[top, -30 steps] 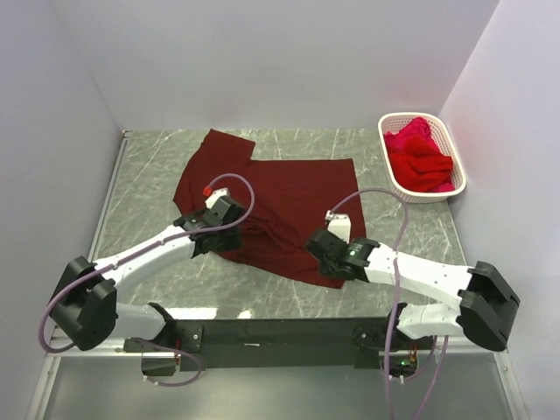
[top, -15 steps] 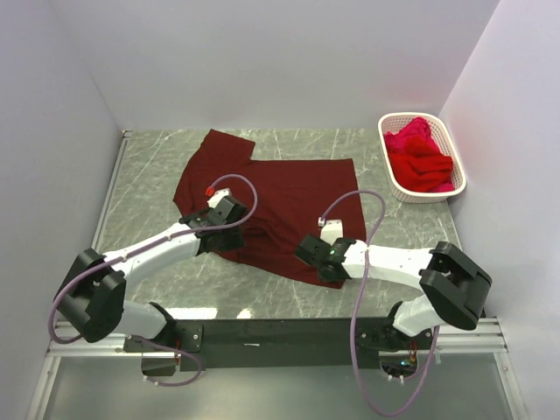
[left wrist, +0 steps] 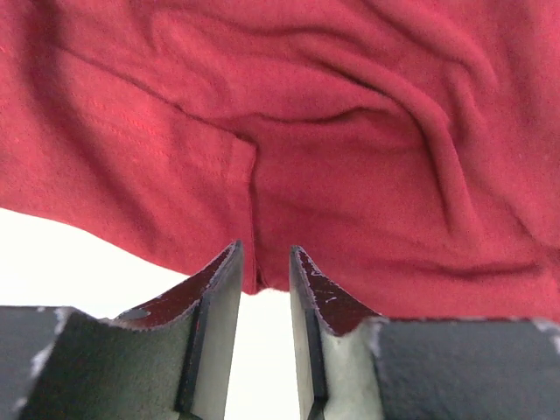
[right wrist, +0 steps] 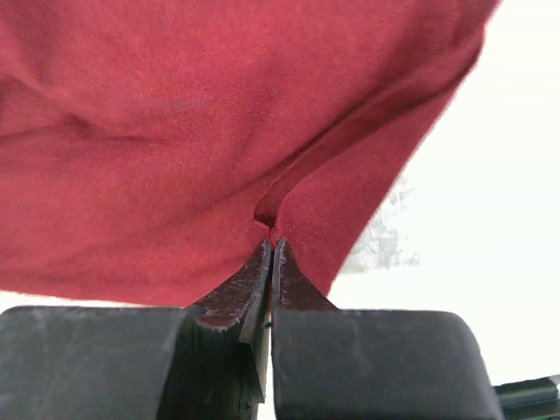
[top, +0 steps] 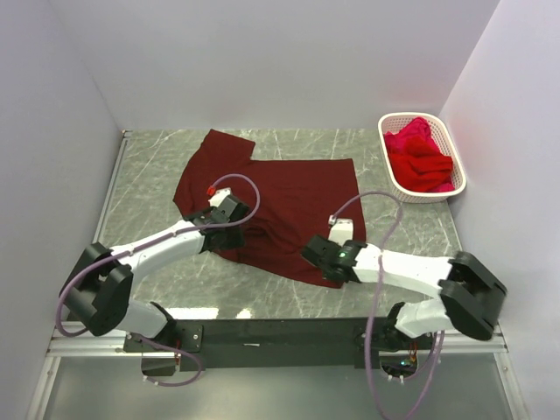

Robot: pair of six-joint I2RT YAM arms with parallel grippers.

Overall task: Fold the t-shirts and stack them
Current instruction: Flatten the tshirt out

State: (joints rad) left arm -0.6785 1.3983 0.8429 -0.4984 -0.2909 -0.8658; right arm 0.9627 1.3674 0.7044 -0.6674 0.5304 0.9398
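Observation:
A dark maroon t-shirt (top: 289,197) lies spread across the middle of the marble table, one sleeve toward the back left. My left gripper (top: 229,213) is at the shirt's near left edge. In the left wrist view its jaws (left wrist: 265,262) stand a little apart, with the shirt's hem (left wrist: 254,219) right at the fingertips. My right gripper (top: 325,255) is at the shirt's near right corner. In the right wrist view it (right wrist: 271,249) is shut, pinching a small fold of the maroon cloth (right wrist: 175,131). Brighter red t-shirts (top: 418,157) lie bunched in the basket.
A white slotted plastic basket (top: 426,198) stands at the back right corner, against the right wall. Bare marble table (top: 144,175) shows left of the shirt and along the near edge. White walls enclose the table on three sides.
My left gripper has stayed almost in place at the shirt's near edge. My right arm has swung its elbow around while its gripper stayed at the near right corner.

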